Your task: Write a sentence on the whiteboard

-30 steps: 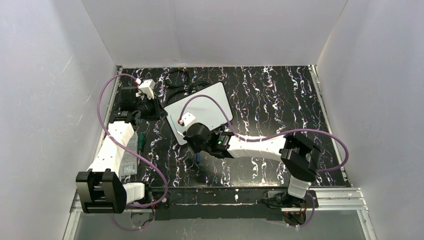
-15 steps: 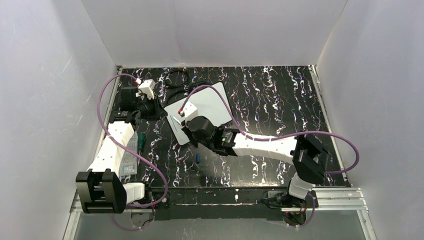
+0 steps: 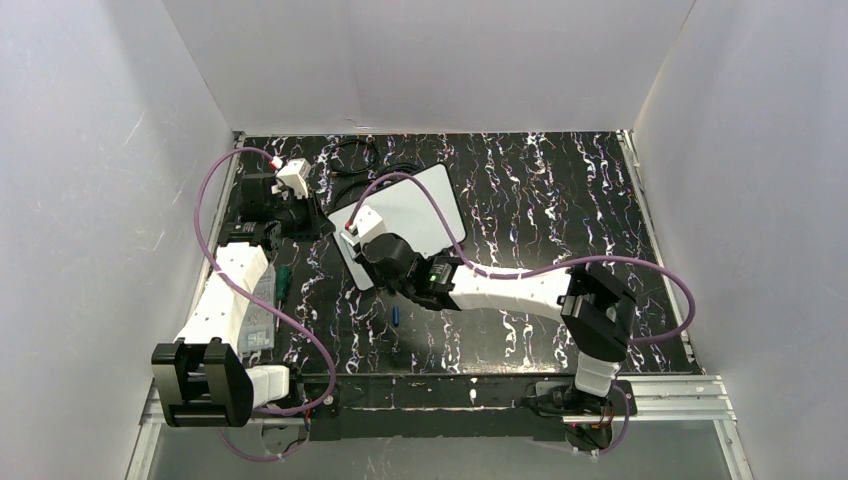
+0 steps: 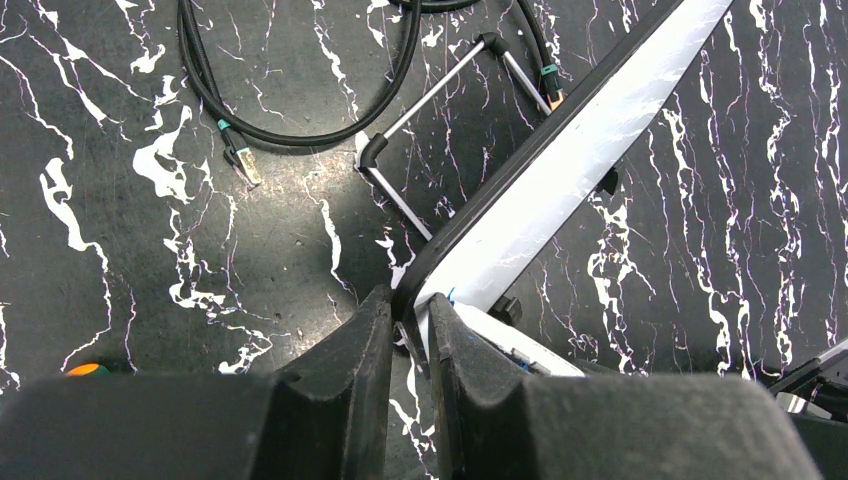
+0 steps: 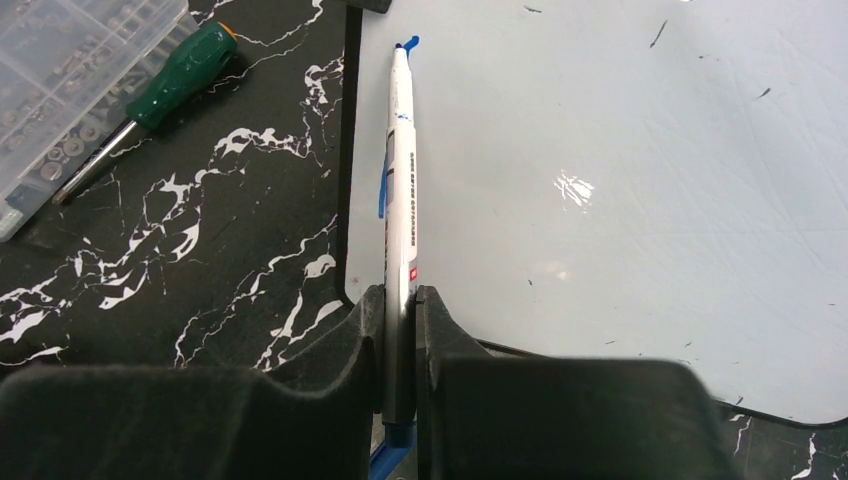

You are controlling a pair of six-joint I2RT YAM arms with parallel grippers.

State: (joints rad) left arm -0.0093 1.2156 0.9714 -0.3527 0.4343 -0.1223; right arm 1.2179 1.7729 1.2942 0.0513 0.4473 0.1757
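Observation:
The whiteboard (image 3: 420, 205) lies tilted at the back middle of the table. My left gripper (image 3: 320, 222) is shut on its left corner, and the left wrist view shows the jaws (image 4: 410, 302) pinching the board's dark edge (image 4: 560, 170). My right gripper (image 3: 362, 240) is shut on a white marker (image 5: 401, 170) with its blue tip (image 5: 405, 44) on the board (image 5: 620, 180) near the left edge. A short blue stroke (image 5: 381, 195) sits beside the marker. No readable sentence shows.
A green-handled screwdriver (image 5: 170, 70) and a clear parts box (image 5: 60, 90) lie left of the board. A blue cap (image 3: 397, 316) lies on the table in front of the board. Black cables (image 4: 290, 125) and a wire stand (image 4: 430, 95) lie behind the board.
My right gripper has moved with the marker toward the far left, over the board's left edge. The left gripper and the board have stayed put.

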